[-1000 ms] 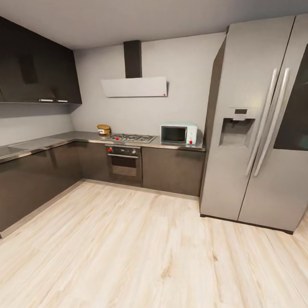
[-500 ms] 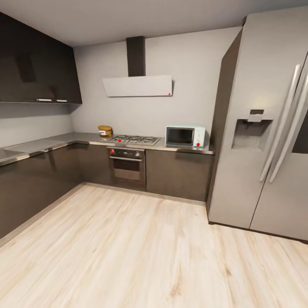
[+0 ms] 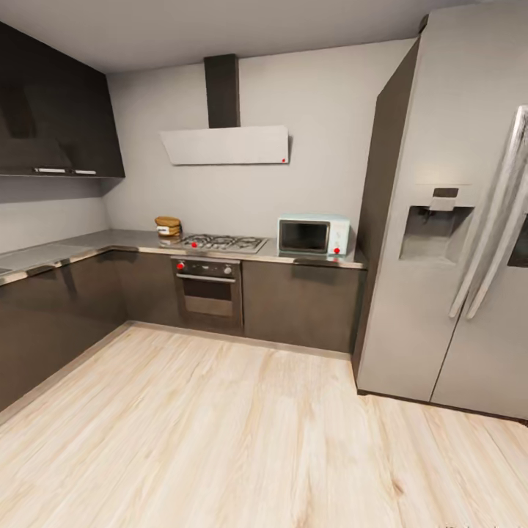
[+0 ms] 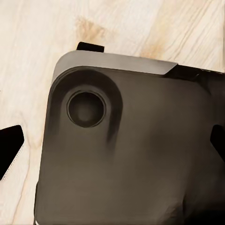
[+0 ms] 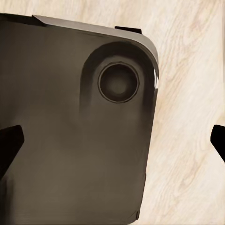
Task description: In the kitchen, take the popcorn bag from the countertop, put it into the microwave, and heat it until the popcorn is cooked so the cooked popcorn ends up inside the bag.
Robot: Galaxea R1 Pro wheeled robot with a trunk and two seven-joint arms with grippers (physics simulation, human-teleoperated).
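The robot stands out on the pale wood floor [image 3: 242, 440], well apart from the kitchen units. In the head view the popcorn bag [image 3: 168, 226] sits left of centre, a squat brown sack on the grey bench [image 3: 110, 240] in the corner, just left of the gas hob [image 3: 220, 242]. It is too small here to tell whether one sack or two stand there, and its mouth and contents cannot be made out. The mint-blue microwave [image 3: 313, 235] stands on the same bench right of the hob, door closed, next to the big silver fridge [image 3: 455, 220]. A white slanted hood [image 3: 226, 145] hangs above the hob and a built-in oven [image 3: 206, 286] sits beneath it.

Judging by its look, the sack should be light and soft, with walls that give under pressure, so a hard squeeze mid-body could crush it or tip kernels out. The rolled rim looks the stiffest part; pinching one side of that rim, or closing gently across the body low down while keeping it upright, seems the safer hold. Burlap should offer decent friction.

Each wrist view looks down on a dark part of the robot's own body [image 4: 126, 154] over the floor, with black tips at the frame edges. Whether either end effector is spread or pressed together, I cannot tell.
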